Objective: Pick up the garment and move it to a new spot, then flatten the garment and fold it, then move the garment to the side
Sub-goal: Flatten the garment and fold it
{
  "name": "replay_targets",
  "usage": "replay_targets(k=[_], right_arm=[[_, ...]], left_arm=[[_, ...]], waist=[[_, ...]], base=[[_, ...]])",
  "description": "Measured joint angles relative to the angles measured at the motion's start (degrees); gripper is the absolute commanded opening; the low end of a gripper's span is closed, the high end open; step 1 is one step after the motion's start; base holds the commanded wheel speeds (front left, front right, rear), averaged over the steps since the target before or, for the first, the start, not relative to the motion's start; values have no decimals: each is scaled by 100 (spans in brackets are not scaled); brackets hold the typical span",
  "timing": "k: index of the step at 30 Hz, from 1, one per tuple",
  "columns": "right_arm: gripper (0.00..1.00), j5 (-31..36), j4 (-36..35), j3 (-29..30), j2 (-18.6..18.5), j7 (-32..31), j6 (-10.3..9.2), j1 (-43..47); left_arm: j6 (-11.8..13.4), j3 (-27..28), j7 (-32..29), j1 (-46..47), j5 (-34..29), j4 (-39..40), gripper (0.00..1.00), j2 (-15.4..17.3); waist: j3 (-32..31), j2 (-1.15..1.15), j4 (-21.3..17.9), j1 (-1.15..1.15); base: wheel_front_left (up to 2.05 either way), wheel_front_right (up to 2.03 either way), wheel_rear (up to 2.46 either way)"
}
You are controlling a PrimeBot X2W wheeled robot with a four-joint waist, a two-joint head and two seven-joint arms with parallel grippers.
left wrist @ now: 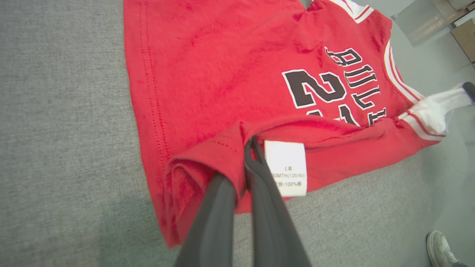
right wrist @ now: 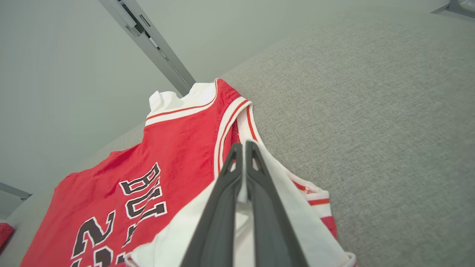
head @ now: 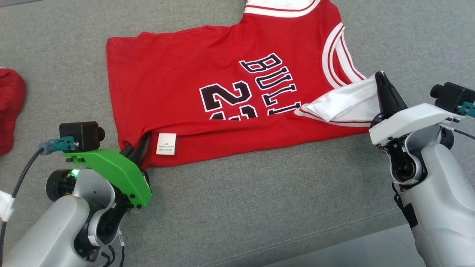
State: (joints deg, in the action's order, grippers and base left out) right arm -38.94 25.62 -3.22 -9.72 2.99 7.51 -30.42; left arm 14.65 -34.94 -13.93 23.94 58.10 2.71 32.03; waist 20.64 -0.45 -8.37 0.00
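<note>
The garment (head: 207, 81) is a red basketball jersey with white trim and black lettering, spread on a grey cushioned surface, its near edge folded over toward the lettering. My left gripper (head: 143, 139) is shut on the folded hem corner beside a white care label (head: 166, 144); the left wrist view shows red cloth pinched between its fingers (left wrist: 256, 159). My right gripper (head: 380, 78) is shut on the white shoulder strap (head: 349, 102), lifted slightly. In the right wrist view white fabric (right wrist: 241, 193) sits between the closed fingers, the garment (right wrist: 178, 148) beyond them.
The grey cushion (head: 259, 207) extends toward me, with a seam and paler floor at the lower right. Another red cloth (head: 9, 107) lies at the left edge. A person's shoe (left wrist: 439, 248) shows on the floor in the left wrist view.
</note>
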Motion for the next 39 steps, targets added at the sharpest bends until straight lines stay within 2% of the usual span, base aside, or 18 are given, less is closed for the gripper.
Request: replay_targets(k=[8, 9, 10, 11, 12, 19, 23, 26, 32, 39], right_arm=[[0, 7, 516, -666, -148, 324, -1, -469], [0, 34, 566, -736, -202, 436, -1, -495], [32, 33, 614, -775, -252, 522, -1, -525], [75, 20, 643, -811, -293, 588, -1, -547], [100, 13, 667, -850, -331, 659, -1, -555], [100, 122, 433, -898, -790, 985, -1, -402], [100, 415, -19, -730, -1171, 1047, -1, 110], [100, 804, -337, -515, -1302, 856, -1, 609], [100, 1151, -757, -225, -1136, -11, 1, 1327], [100, 1539, -655, -125, -810, -660, 1, 1268]], left_arm=[[-33, -59, -71, 136, 0, -338, 0, -27], [-34, -48, -11, 138, -24, -380, 7, -30], [-27, -40, 71, 147, -75, -423, 38, -27], [-27, -51, 119, 163, -155, -466, 91, -20], [-30, -59, 152, 165, -168, -493, 100, -21], [-57, -71, 506, -3, -275, -509, 100, -10], [12, -38, 746, -353, -335, -356, 100, 43], [97, -10, 900, -662, -296, -236, 100, 34], [120, -43, 1021, -820, -179, -411, 100, -147], [-48, -203, 869, -352, -229, -1179, 100, -385]], waist=[[95, 0, 18, 0], [87, 0, 31, 0], [75, 0, 44, 0], [58, 0, 57, 0], [37, 0, 68, 0], [-146, 0, 134, 0], [-294, 0, 156, 0], [-371, 0, 149, 0], [-302, 0, 139, 0], [-183, 0, 207, 0]], base=[[0, 0, 0], [0, 0, 0], [0, 0, 0], [0, 0, 0], [0, 0, 0], [0, 0, 0], [0, 0, 0], [0, 0, 0], [0, 0, 0], [0, 0, 0]])
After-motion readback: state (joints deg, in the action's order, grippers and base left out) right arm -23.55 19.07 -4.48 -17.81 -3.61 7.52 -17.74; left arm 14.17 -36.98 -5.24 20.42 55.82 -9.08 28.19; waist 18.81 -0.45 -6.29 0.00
